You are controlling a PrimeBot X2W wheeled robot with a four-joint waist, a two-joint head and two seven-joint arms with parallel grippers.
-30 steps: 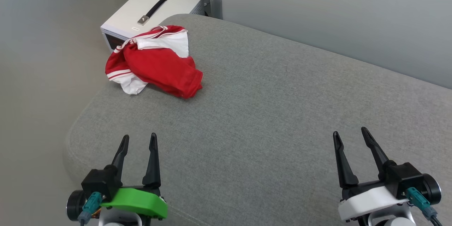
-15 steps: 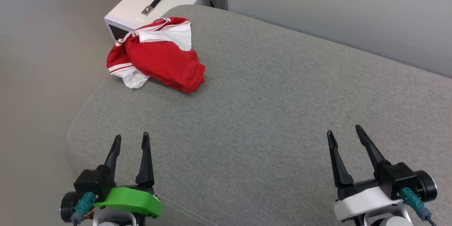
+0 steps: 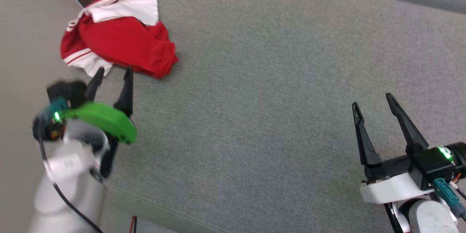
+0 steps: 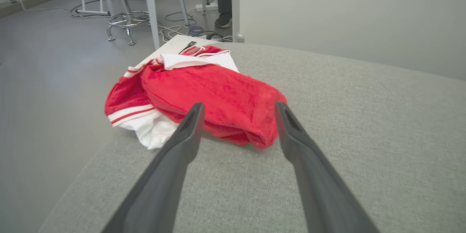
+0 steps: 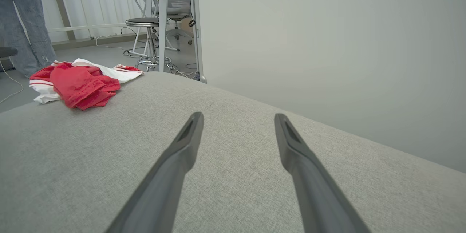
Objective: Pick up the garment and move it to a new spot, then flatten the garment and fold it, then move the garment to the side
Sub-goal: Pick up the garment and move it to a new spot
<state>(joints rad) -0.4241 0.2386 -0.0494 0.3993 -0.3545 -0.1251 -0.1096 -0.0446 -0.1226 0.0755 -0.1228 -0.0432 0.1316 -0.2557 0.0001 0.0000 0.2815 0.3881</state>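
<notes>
On the cushion (image 3: 276,80), the bunched garment (image 3: 120,40) runs diagonally inward.

Head view: high up, tilted down over grey cushion (image 3: 262,80). Left wrist view: low, close behind garment (image 4: 218,98), facing far-left corner. Right wrist view: low, near right side, well back, facing far wall (image 5: 327,43). All three share garment and cushion top.
</notes>
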